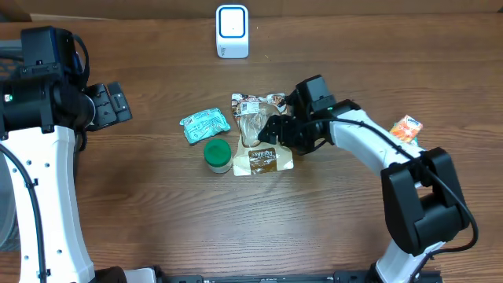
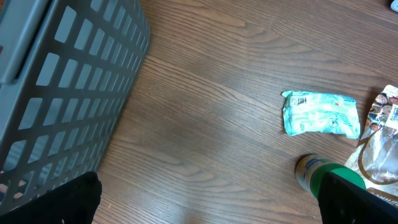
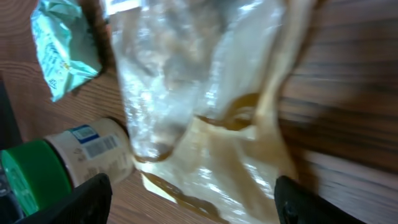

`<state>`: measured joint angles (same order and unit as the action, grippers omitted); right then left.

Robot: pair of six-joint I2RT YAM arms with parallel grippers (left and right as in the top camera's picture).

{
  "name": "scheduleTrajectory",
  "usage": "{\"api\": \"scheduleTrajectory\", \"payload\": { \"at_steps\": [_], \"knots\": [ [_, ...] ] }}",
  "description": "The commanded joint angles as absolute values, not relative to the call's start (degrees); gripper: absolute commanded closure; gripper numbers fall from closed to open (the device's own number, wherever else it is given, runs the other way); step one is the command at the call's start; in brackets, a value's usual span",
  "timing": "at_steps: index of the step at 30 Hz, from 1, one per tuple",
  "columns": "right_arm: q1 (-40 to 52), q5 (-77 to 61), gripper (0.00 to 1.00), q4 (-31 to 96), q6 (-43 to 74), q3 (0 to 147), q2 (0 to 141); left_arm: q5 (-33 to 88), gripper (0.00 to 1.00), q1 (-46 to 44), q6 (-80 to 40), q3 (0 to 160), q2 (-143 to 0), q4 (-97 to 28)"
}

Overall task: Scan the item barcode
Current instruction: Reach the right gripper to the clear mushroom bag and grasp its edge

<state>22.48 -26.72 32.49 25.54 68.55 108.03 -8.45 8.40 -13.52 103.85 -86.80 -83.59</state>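
at the tabletop's middle the bag (lying flat) is straddled, not grasped, by the right gripper, jaws spread. the left gripper is held wide and empty near the left edge. the scanner at the far edge is unreached; nothing is judged scanned.

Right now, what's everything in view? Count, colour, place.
white box-shaped barcode scanner: 1, white, far centre
crinkled teal foil packet: 1, teal, left of centre
green-lidded plastic jar: 1, green and beige, beside teal packet
clear-and-tan plastic snack bag: 1, centre, right of jar
orange snack packet: 1, orange, right side
grey slotted plastic basket: 1, grey, far left
brown wooden table: 1, brown
left gripper: 1, black, open, near basket
right gripper: 1, black, open, over snack bag
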Motion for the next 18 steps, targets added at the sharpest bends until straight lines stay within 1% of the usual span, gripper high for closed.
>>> {"api": "scheduleTrajectory", "payload": {
  "at_steps": [1,5,13,14,16,18],
  "knots": [
    [24.1,-25.0,0.2,30.6,31.4,68.1,110.6,-9.0,0.01,8.6,-14.3,104.0,-86.9,-83.6],
    [24.4,-25.3,0.22,28.6,37.2,68.1,115.0,-9.0,0.0,8.6,-14.3,104.0,-86.9,-83.6],
    [24.4,-26.7,0.39,25.7,43.5,68.1,119.0,-9.0,0.0,8.6,-14.3,104.0,-86.9,-83.6],
    [24.4,-26.7,0.44,25.6,43.5,68.1,119.0,-9.0,0.0,8.6,-14.3,104.0,-86.9,-83.6],
    [24.4,-26.7,0.58,25.5,43.5,68.1,119.0,-9.0,0.0,8.6,-14.3,104.0,-86.9,-83.6],
    [24.4,-26.6,0.67,25.6,43.5,68.1,119.0,-9.0,0.0,8.6,-14.3,104.0,-86.9,-83.6]
  ]
}}
